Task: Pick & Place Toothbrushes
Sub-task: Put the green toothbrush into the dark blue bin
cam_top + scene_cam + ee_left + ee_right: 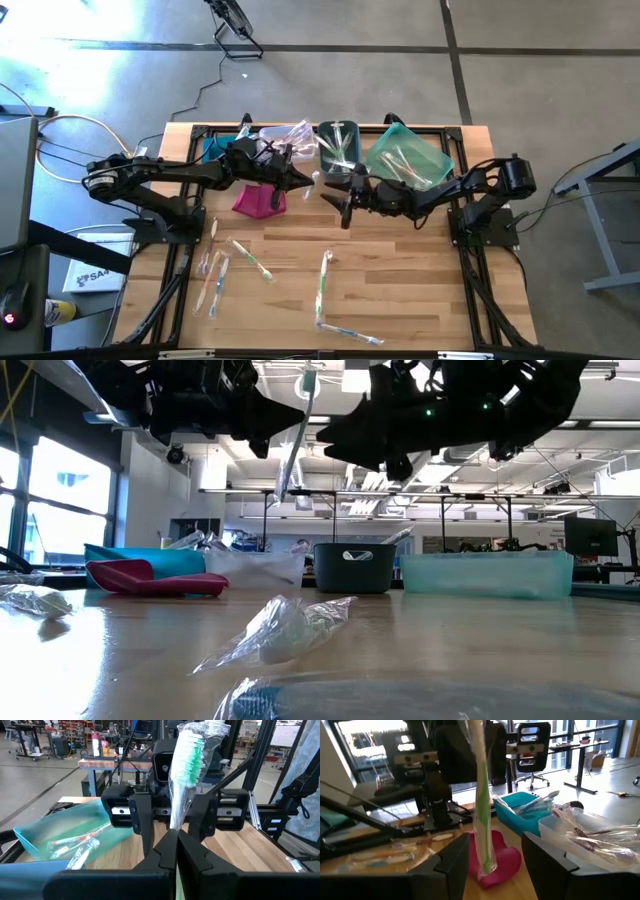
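A wrapped toothbrush (187, 765) with green and white bristles stands upright in the air above the table's middle, with my left gripper (177, 845) shut on it. My right gripper (502, 860) faces it from the table's right side. It is open, one finger on each side of the green handle's lower part (484, 845), and it does not touch the handle. In the high view the two grippers meet next to the magenta pouch (260, 198). Several more wrapped toothbrushes (215, 275) lie flat on the table's near half. My left gripper pinches the toothbrush's handle (175, 822) between its two fingers, through the clear wrapper. The fingers come in level from the table's left and lie across the handle. The toothbrush stands nearly upright with its brush head on top, and it is lifted clear of the table.
Along the far edge stand a blue bin (215, 148), a clear bin (285, 135), a dark grey bin (338, 145) and a teal bin (408, 158), each with toothbrushes inside. Loose toothbrushes (322, 285) lie near the table's front edge. A clear wrapper (285, 630) lies close to the low camera.
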### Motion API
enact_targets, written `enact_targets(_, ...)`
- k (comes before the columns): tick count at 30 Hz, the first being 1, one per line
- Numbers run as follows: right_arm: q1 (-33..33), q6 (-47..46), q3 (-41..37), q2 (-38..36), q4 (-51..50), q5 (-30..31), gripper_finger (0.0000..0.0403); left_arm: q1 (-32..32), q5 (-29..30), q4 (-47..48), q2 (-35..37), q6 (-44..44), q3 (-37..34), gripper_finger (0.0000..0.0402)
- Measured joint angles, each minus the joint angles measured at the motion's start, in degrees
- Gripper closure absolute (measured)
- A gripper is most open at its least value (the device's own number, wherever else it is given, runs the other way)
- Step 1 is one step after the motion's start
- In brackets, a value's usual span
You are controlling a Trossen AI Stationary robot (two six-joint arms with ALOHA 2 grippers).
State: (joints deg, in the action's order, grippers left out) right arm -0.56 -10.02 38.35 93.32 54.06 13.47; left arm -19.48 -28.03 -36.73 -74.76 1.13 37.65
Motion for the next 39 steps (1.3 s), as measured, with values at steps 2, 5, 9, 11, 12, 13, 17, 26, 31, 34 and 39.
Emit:
enact_targets(2,0.2,2.5,0.0,0.0,-0.3,-0.1,0.0230,0.0,0.0,0.0,0.0,0.0,0.0,0.0402)
enact_targets(5,0.6,6.7,0.0,0.0,-0.3,-0.2,0.0227,0.0,0.0,0.0,0.0,0.0,0.0,0.0402)
enact_targets(9,0.7,7.0,0.0,0.0,-0.4,-0.3,0.0207,0.0,0.0,0.0,0.0,0.0,0.0,0.0402)
enact_targets(11,0.3,5.7,0.0,0.0,-0.4,-0.2,0.0196,0.0,0.0,0.0,0.0,0.0,0.0,0.0402)
enact_targets(12,0.1,5.3,0.0,0.0,-0.4,-0.2,0.0192,0.0,0.0,0.0,0.0,0.0,0.0,0.0402)
enact_targets(13,0.0,4.9,0.0,0.0,-0.4,-0.2,0.0187,0.0,0.0,0.0,0.0,0.0,0.0,0.0402)
enact_targets(17,-0.3,4.1,0.0,0.0,-0.4,-0.4,0.0178,0.0,0.0,0.0,0.0,0.0,0.0,0.0402)
enact_targets(26,-0.3,4.0,0.0,1.0,1.9,-0.4,0.0176,0.0,0.0,0.0,0.0,0.0,0.0,0.0402)
enact_targets(31,-0.3,4.1,3.2,7.4,6.6,-1.8,0.0176,0.0,0.0,-0.3,0.0,0.1,0.0,0.0402)
enact_targets(34,-0.8,4.0,5.4,11.3,6.8,-1.9,0.0176,0.0,0.0,0.0,0.0,0.6,0.0,0.0402)
enact_targets(39,-1.9,3.6,9.6,15.4,8.0,-6.4,0.0176,0.0,0.0,0.9,0.0,0.6,0.0,0.0402)
